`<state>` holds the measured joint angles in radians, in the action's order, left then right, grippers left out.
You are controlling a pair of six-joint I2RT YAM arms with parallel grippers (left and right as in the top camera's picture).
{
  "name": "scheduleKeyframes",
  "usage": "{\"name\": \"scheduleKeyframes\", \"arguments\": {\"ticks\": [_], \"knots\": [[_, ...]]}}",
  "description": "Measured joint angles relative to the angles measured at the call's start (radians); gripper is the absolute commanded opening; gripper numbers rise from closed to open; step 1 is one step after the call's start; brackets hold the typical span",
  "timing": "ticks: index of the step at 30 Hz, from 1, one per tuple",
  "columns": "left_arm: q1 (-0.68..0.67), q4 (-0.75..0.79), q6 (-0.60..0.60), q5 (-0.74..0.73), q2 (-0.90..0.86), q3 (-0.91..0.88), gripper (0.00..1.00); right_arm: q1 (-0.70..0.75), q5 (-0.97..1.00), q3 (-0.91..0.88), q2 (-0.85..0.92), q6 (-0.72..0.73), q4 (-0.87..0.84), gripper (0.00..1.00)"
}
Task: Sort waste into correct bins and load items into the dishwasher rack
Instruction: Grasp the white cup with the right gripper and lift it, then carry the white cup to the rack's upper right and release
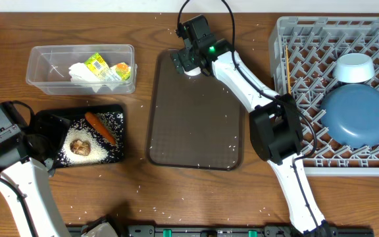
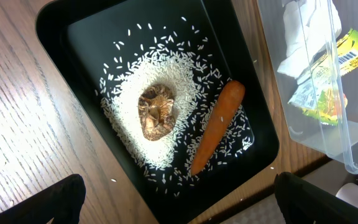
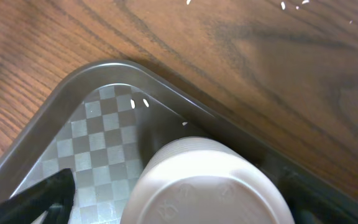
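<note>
An upturned white cup stands in the far corner of the brown serving tray. My right gripper is open, with one finger on each side of the cup. The shallow black tray holds white rice, a brown food lump and an orange carrot. My left gripper hangs open over that tray's near corner, holding nothing. The clear tub holds a white tissue and a yellow-green wrapper. In the grey rack lie the dark-blue dish, a small bowl and chopsticks.
Loose rice grains are scattered over the wooden table and the serving tray. The right arm stretches from the front edge across the rack's left side. The clear tub sits just beyond the black tray.
</note>
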<state>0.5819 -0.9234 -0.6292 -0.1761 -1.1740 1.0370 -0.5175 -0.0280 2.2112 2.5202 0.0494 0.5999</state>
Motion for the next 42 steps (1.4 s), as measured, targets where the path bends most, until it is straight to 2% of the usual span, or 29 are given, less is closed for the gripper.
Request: {"name": "scheduleKeyframes", "arguments": {"ticks": [5,14,19,20,22,25,32,37,42], "knots": [[0.000,0.000,0.000,0.000,0.000,0.000,0.98,0.000,0.021,0.000,0.000,0.020,0.024,0.70],[0.000,0.000,0.000,0.000,0.000,0.000,0.98,0.001,0.031,0.000,0.000,0.037,0.032,0.64],[0.000,0.000,0.000,0.000,0.000,0.000,0.98,0.007,0.032,0.000,-0.009,0.053,0.031,0.57],[0.000,0.000,0.000,0.000,0.000,0.000,0.98,0.010,0.033,0.000,-0.016,0.056,0.032,0.51],[0.000,0.000,0.000,0.000,0.000,0.000,0.98,0.015,0.034,0.000,-0.037,0.061,0.032,0.47],[0.000,0.000,0.000,0.000,0.000,0.000,0.98,0.035,0.033,0.000,-0.089,0.073,0.037,0.47],[0.000,0.000,0.000,0.000,0.000,0.000,0.98,0.139,0.072,0.000,-0.252,0.077,0.073,0.53],[0.000,0.000,0.000,0.000,0.000,0.000,0.98,0.285,0.144,0.000,-0.372,0.077,0.152,0.56],[0.000,0.000,0.000,0.000,0.000,0.000,0.98,0.513,0.180,0.005,-0.443,0.077,0.256,0.55]]}}
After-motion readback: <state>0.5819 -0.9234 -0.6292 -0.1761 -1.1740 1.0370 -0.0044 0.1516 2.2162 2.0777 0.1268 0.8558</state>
